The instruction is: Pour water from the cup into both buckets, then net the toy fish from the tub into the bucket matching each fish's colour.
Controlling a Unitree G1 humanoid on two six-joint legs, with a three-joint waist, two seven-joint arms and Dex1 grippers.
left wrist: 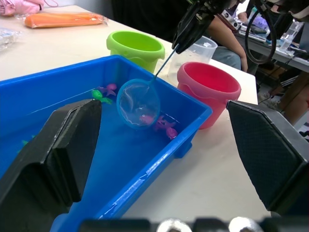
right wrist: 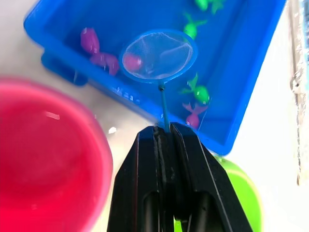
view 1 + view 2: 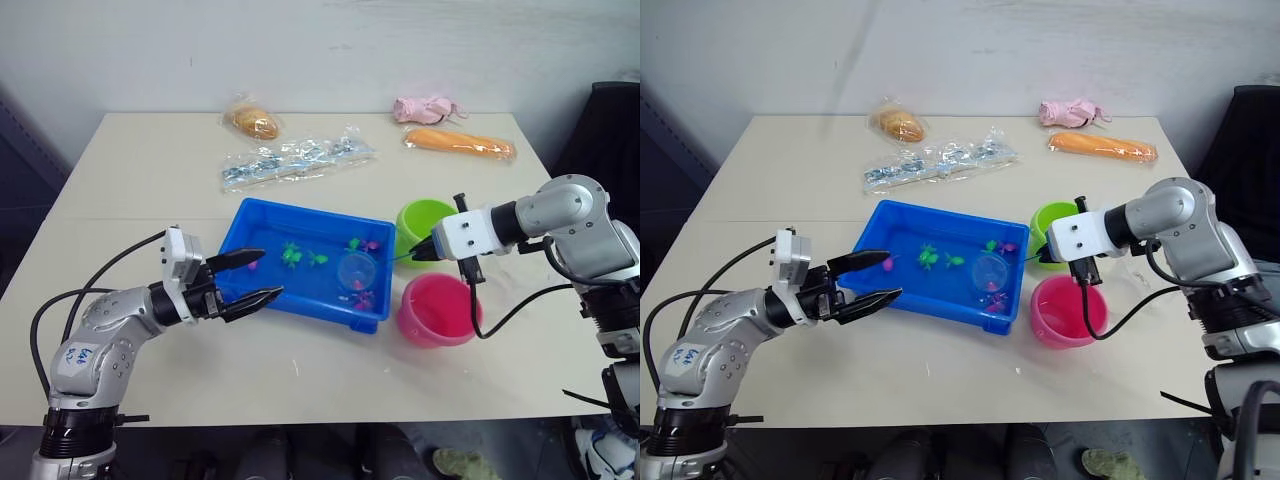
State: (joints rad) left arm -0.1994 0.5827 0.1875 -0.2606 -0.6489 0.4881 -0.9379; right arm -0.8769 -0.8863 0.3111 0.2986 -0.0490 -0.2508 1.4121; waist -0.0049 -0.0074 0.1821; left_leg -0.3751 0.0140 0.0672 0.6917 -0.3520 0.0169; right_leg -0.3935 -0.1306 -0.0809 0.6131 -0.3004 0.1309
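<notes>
No legible writing showed. The right gripper (image 2: 166, 130) clamped the net (image 2: 158, 54) handle, hoop over a pink fish (image 2: 131, 62) in the tub (image 3: 262, 216); the left gripper (image 3: 258, 277) gaped empty at its near-left rim.

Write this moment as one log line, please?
step: netting fish | right gripper: shut on net handle, hoop in tub, pink fish inside | left gripper: open at tub's near-left side

Table (image 3: 150, 190): cream top | blue tub (image 3: 262, 225), green bucket (image 3: 424, 219), pink bucket (image 3: 437, 310) | far edge: bagged items, possibly toys (image 3: 297, 160)
</notes>
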